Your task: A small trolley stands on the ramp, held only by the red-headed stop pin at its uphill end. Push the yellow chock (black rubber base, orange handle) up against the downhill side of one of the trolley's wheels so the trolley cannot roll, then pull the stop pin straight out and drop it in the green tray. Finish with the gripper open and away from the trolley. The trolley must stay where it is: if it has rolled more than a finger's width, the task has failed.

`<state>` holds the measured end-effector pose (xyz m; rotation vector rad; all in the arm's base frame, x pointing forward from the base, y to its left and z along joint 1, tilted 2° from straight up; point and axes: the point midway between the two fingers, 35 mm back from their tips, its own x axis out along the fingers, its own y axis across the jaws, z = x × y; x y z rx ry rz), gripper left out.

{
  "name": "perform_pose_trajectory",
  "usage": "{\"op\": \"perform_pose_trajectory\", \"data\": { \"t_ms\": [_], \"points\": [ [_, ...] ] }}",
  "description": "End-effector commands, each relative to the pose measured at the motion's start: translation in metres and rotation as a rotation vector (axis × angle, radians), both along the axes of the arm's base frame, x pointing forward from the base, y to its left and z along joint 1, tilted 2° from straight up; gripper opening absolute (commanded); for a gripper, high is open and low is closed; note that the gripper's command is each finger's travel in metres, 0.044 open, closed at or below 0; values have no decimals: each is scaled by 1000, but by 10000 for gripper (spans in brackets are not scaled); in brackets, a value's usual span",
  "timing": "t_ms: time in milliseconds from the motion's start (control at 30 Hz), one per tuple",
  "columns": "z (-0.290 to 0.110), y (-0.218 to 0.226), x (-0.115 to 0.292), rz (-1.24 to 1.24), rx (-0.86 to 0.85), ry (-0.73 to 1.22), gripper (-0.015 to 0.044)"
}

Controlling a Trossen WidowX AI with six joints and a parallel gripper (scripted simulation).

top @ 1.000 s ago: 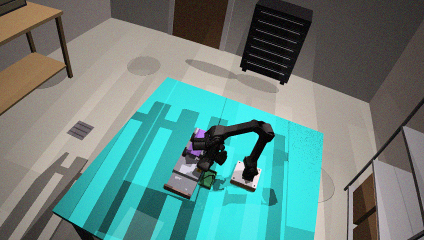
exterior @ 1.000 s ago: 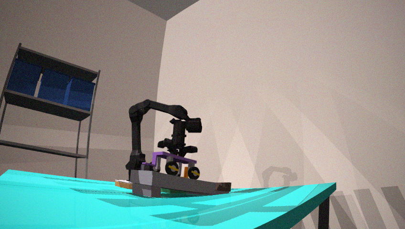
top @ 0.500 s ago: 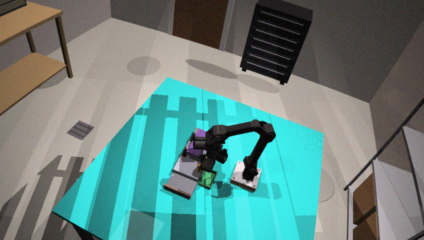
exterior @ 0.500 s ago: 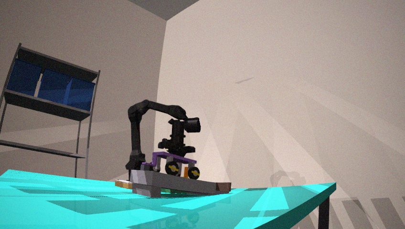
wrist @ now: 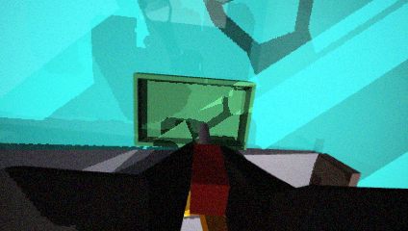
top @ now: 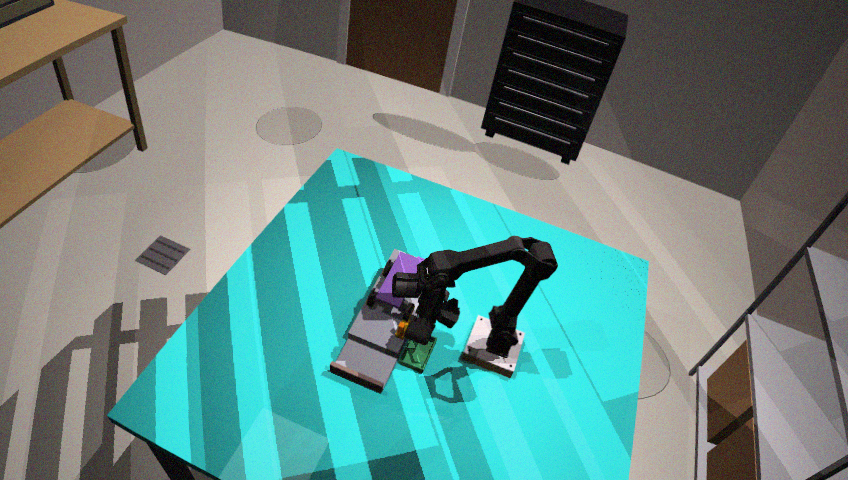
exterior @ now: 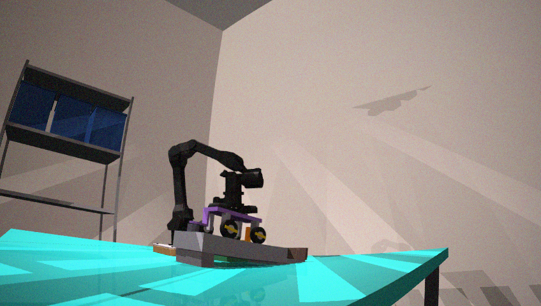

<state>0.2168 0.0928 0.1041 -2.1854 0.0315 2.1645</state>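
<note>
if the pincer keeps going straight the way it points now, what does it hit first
Most likely the green tray: the pincer, shut on the red-headed pin, aims into it in the wrist view. Depth is unclear.

Black drawer cabinet [top: 554, 77] standing against grey wall; wooden shelving [top: 53, 101] sitting left; striped light falling across pale floor [top: 238, 172].

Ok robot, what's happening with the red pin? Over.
Gripper shut on stop pin. Green tray straight ahead, nothing blocking. Trolley on ramp.
</note>
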Motion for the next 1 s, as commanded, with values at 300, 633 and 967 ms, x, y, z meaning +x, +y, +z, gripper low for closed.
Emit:
{"op": "perform_pose_trajectory", "data": {
  "t_ms": [300,633,967],
  "points": [
    [-39,17,1,6,114,-21,0],
    [-52,25,2,6,115,-21,52],
    [-53,18,2,6,115,-21,190]
  ]
}}
